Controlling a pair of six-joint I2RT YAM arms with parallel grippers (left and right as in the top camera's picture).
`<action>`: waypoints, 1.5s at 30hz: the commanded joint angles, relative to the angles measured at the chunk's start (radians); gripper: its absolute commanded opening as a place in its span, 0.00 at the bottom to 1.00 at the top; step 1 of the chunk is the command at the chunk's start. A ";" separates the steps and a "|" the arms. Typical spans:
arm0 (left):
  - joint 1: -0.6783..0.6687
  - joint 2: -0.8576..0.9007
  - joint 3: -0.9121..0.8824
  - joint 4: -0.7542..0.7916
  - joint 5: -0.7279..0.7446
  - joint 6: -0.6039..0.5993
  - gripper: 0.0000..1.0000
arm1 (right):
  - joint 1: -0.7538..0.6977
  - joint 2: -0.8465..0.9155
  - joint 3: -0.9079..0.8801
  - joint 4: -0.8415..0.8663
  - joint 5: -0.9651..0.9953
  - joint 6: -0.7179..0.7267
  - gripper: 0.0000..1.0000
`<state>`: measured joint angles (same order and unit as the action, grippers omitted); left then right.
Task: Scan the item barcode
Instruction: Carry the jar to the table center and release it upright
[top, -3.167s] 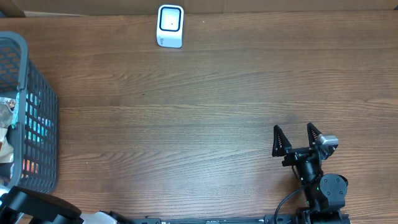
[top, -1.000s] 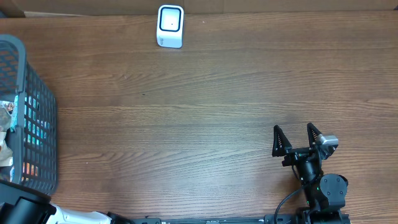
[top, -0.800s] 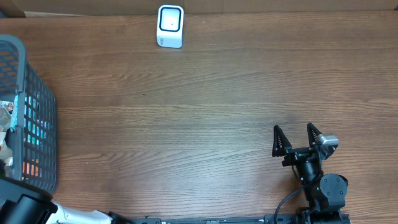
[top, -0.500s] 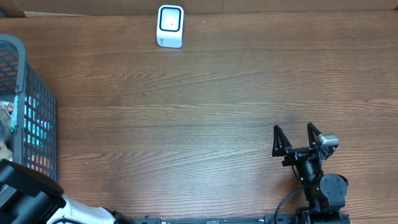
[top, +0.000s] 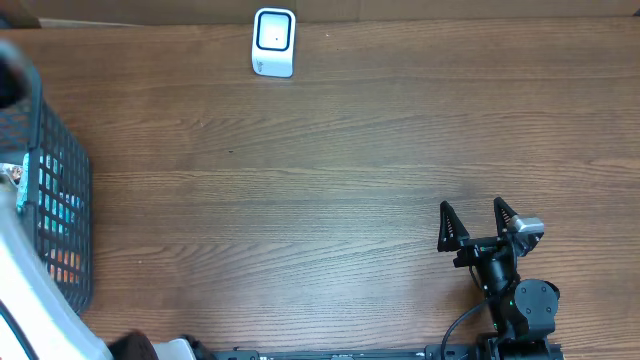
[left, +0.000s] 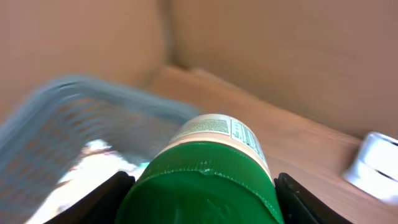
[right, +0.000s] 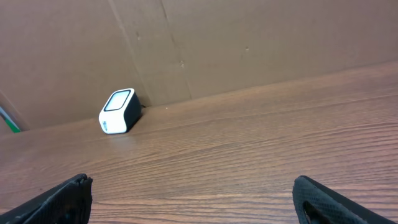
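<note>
Left tool (left: 202, 202) grips a green-capped bottle (left: 208, 165), one finger each side of the cap. Bottle's held up clear of the grey basket (top: 60, 170) at the left end of the tabletop (top: 350, 180). Cream label (left: 217, 127) has small print, too blurred to read. White scanner (top: 274, 42) sits at the far edge, well apart from it. Right tool (top: 478, 222) is at front right w/ jaws spread wide, empty.

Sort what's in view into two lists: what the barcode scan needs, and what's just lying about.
Needed for the scan:
- green-lidded bottle, held in the left gripper
- white scanner

Just lying about:
- grey basket
- right gripper, open and holding nothing
</note>
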<state>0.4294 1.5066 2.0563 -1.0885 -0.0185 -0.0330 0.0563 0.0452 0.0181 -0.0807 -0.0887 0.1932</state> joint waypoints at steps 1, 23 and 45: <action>-0.172 -0.038 0.021 -0.062 0.056 -0.027 0.28 | 0.006 -0.002 -0.010 0.004 0.008 -0.004 1.00; -0.872 0.455 -0.268 -0.075 0.057 -0.141 0.31 | 0.006 -0.002 -0.010 0.004 0.008 -0.004 1.00; -0.994 0.635 -0.238 0.083 -0.014 -0.200 1.00 | 0.006 -0.002 -0.010 0.004 0.008 -0.004 1.00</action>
<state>-0.5678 2.1471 1.7866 -1.0004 -0.0105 -0.2153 0.0563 0.0460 0.0181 -0.0799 -0.0887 0.1936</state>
